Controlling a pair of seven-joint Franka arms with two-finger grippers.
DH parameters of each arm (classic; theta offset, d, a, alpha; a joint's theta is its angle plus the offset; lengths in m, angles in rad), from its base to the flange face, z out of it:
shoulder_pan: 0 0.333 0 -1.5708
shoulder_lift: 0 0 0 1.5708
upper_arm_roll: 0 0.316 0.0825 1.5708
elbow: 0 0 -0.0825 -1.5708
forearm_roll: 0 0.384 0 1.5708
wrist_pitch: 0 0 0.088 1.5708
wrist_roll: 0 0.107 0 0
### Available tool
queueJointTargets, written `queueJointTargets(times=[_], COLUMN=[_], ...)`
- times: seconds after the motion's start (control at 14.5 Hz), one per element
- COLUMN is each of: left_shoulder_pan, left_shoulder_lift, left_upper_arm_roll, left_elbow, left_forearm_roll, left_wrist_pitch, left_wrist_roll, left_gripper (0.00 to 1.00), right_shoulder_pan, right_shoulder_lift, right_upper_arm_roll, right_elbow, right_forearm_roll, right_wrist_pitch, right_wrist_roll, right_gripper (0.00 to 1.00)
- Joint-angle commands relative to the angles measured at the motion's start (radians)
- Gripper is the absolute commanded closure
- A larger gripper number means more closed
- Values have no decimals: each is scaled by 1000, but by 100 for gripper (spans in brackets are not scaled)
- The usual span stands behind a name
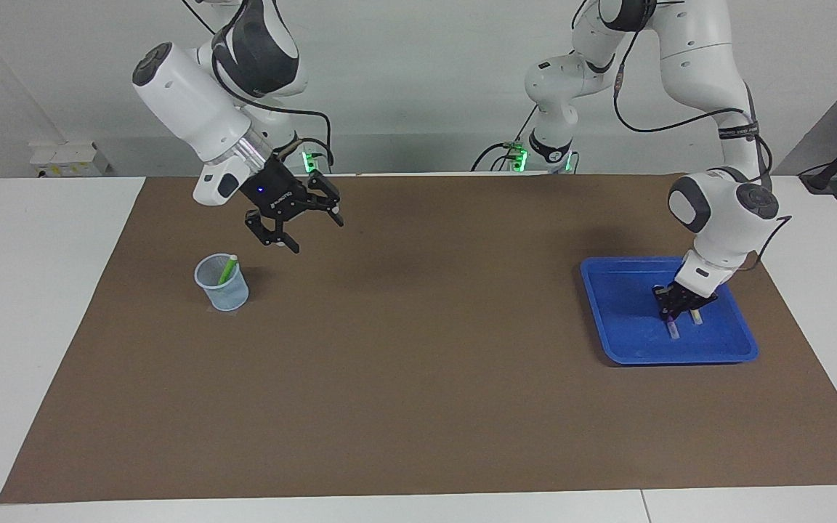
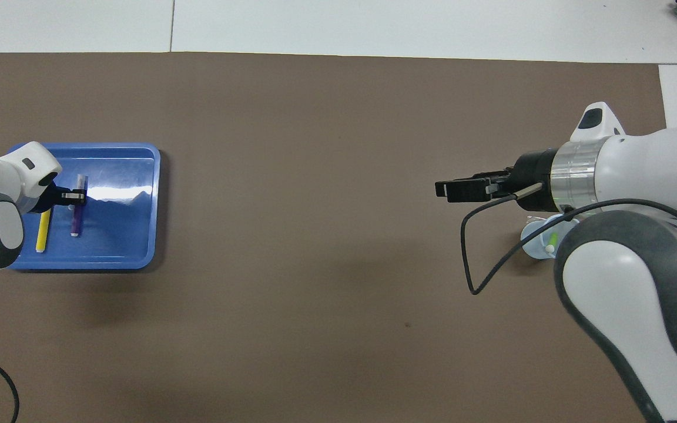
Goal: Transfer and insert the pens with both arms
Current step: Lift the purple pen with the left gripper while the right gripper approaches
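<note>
No readable text anywhere. Small white lettering on the right gripper (image 1: 302,231) body and on a dark band of the left arm (image 1: 738,133), both too small to read.
</note>
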Motion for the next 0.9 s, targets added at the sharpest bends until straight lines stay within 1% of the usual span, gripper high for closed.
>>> queueJointTargets(times=[0.0,0.07,0.21,0.35,0.48,0.55,0.62,0.83], left_shoulder_pan=[1,1,-4,-8,-11,-19,-36,-77], left_shoulder_lift=[17,17,13,3,-9,-15,-27,-73], left_upper_arm_roll=[0,0,-3,-9,-33,-38,-38,-38], left_elbow=[11,14,29,95,182,211,224,222], left_forearm_roll=[17,17,9,1,-34,-58,-91,-193], left_wrist_pitch=[11,-1,-55,-192,-352,-406,-435,-460], left_wrist_roll=[-7,-13,-60,-137,-228,-293,-374,-610], left_gripper=[100,100,100,100,100,100,100,100], right_shoulder_pan=[64,97,134,180,214,222,242,315], right_shoulder_lift=[28,41,48,46,45,45,46,69], right_upper_arm_roll=[3,3,3,9,9,9,9,9], right_elbow=[16,50,61,64,64,64,64,64], right_forearm_roll=[27,30,45,136,144,145,150,156], right_wrist_pitch=[155,160,162,173,176,186,208,309], right_wrist_roll=[170,216,343,422,483,529,561,624], right_gripper=[0,0,0,0,0,0,0,0])
